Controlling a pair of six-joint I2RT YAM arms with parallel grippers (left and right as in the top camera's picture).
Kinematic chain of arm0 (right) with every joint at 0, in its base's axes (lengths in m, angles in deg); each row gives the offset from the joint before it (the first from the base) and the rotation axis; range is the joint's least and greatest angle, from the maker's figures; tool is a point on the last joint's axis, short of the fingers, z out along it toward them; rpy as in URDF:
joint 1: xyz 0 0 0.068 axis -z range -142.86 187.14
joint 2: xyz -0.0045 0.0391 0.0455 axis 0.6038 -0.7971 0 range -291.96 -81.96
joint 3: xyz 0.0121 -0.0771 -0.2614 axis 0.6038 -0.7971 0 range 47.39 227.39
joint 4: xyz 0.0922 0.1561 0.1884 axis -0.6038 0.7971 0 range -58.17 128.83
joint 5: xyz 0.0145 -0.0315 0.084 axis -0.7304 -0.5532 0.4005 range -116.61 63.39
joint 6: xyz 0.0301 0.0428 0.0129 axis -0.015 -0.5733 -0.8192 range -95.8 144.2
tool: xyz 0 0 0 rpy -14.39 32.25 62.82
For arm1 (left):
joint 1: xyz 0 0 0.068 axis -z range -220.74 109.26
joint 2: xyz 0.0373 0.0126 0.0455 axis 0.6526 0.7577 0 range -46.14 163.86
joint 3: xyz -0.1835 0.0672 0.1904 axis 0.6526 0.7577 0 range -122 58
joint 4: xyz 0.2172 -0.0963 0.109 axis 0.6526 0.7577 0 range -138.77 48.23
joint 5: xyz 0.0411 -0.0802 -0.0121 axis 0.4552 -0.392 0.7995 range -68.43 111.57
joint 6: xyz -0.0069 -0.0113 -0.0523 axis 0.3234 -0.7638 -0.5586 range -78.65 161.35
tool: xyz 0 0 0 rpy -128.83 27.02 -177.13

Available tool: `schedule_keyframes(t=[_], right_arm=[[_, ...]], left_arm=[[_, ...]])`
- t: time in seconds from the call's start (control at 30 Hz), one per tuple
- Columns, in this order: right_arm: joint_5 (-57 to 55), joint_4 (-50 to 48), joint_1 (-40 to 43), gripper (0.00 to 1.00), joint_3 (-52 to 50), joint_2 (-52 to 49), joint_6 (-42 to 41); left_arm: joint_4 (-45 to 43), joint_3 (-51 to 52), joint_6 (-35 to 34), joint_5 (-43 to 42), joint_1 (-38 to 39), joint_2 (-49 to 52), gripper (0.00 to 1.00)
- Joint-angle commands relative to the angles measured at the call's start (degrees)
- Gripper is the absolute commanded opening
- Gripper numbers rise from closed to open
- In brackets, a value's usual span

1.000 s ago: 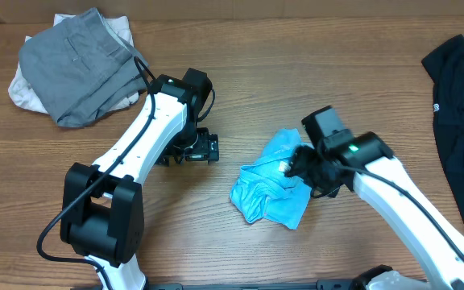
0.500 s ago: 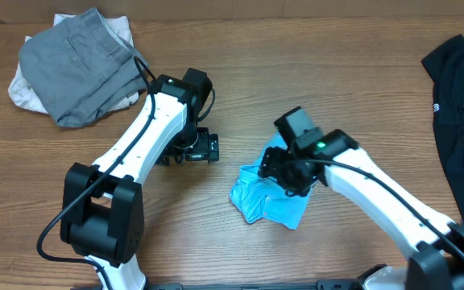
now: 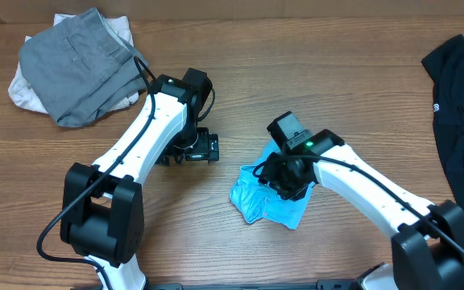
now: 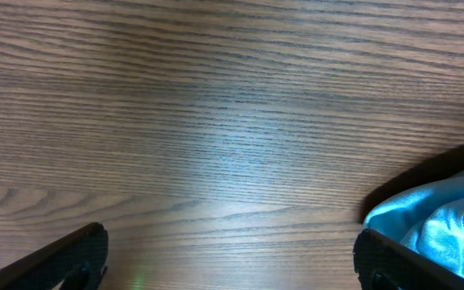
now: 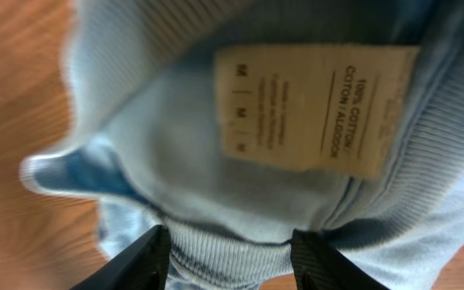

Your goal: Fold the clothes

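The light blue T-shirt (image 3: 266,203) lies crumpled on the wooden table, right of centre. My right gripper (image 3: 285,180) is coming down just above its top. In the right wrist view the two black fingers (image 5: 139,262) straddle the ribbed collar (image 5: 232,242), still apart, and the collar spans the gap unbunched. A beige size label (image 5: 312,109) shows inside the neck. My left gripper (image 3: 190,150) hovers over bare wood to the shirt's left, open wide with nothing between its fingers (image 4: 71,258). The shirt's edge (image 4: 449,217) shows at the right of the left wrist view.
A grey garment (image 3: 75,64) lies folded on an off-white one (image 3: 18,90) at the back left. A black garment (image 3: 461,113) lies along the right edge. Bare wood (image 3: 312,80) lies between the piles.
My right arm has swung left over the blue T-shirt and dropped towards it, its fingers narrowing over the collar. The left arm has stayed still.
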Motion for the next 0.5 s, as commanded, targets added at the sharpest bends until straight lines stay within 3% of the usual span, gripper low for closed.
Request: schedule_keyframes(t=[0.0, 0.17, 0.33, 0.47], right_arm=[[-0.5, -0.1, -1.4, 0.50, -0.7, -1.5, -0.6], [-1.6, 3.0, -1.5, 0.36, -0.7, -1.5, -0.5], [-3.5, 5.7, -1.5, 0.11, -0.7, -1.5, -0.5], [-4.9, 8.6, -1.5, 0.06, -0.7, -1.4, -0.6]], left_arm=[[0.0, 0.3, 1.2, 0.2, -0.1, -0.2, 1.00], [0.0, 0.3, 1.2, 0.2, -0.1, -0.2, 1.00], [0.0, 0.3, 1.2, 0.2, -0.1, -0.2, 1.00], [0.0, 0.3, 1.4, 0.2, -0.1, -0.2, 1.00]])
